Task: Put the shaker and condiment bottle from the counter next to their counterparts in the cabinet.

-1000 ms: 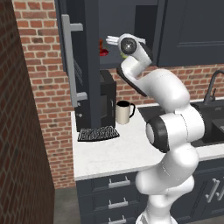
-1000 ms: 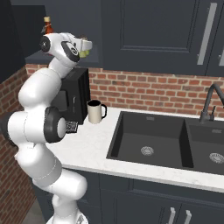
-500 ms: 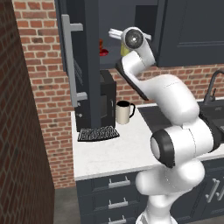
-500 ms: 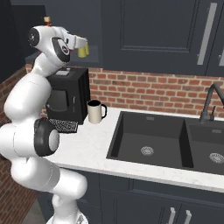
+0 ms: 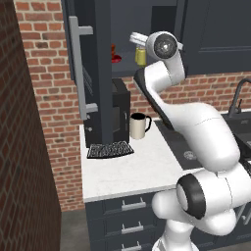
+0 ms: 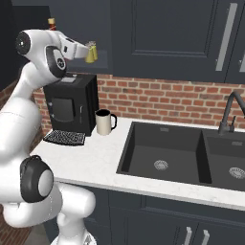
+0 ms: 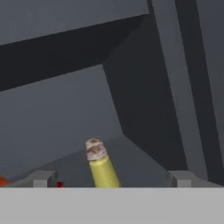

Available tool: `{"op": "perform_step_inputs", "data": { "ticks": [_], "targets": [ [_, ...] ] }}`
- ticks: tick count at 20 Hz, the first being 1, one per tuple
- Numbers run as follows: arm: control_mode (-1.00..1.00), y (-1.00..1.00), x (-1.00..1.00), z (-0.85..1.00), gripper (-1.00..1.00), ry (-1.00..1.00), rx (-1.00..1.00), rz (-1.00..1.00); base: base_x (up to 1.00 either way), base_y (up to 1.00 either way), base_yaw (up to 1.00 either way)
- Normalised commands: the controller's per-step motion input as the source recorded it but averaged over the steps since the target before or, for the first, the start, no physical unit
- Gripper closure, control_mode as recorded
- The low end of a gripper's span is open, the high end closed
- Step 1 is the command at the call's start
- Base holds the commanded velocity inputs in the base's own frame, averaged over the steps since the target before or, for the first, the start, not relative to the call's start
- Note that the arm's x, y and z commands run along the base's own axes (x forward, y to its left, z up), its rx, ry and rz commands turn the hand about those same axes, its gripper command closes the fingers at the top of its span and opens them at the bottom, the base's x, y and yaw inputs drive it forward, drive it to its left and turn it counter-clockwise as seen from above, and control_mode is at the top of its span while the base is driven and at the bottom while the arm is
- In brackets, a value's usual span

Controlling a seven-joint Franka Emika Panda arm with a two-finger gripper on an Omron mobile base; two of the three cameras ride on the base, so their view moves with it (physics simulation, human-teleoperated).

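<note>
Setting: rendered kitchen corner with a red brick wall, dark lower drawers and a black double sink.
Counter: white marble-look counter on dark grey drawers with silver handles; it carries a black coffee machine, a cream mug with a black handle just beside that machine, and a dark grille mat in front of it.
Cabinet: dark charcoal-blue wall cabinet, its door swung open toward the camera, with a long vertical silver bar handle on the door.
Shaker: small cylinder, olive-yellow body with a ribbed tan-gold cap; it stands on the cabinet shelf. In the hand view it leans, though that view rolls with the hand. From the left base camera it shows as a yellow cylinder just behind the arm's wrist.
Red item on shelf: a small red-orange shape sits further left on the same shelf, apart from the shaker; its form is too small to read.
Gripper: gripper is spread wide, one dark tip on each side of the shaker with clear space between tips and shaker; nothing is gripped.
Arm: white arm reaches up from the base, wrist level with the cabinet shelf.
</note>
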Motion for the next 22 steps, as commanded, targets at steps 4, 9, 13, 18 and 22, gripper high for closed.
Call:
{"op": "perform_step_inputs", "data": {
  "ticks": [4, 9, 13, 18, 22],
  "targets": [
    [-1.00, -0.01, -0.80, 0.09, -1.00, 0.00, 0.07, 0.00, 0.00, 0.00, 0.00],
    [-1.00, -0.06, -0.87, 0.04, -1.00, 0.00, 0.09, 0.00, 0.00, 0.00, 0.00],
    [-1.00, -0.09, -0.86, 0.01, -1.00, 0.00, 0.08, 0.00, 0.00, 0.00, 0.00],
    [-1.00, -0.10, -0.84, 0.00, -1.00, 0.00, 0.09, 0.02, 0.00, 0.00, 0.00],
    [-1.00, -0.06, -0.84, 0.00, -1.00, 0.00, 0.09, 0.03, 0.00, 0.00, 0.00]
  ]
}}
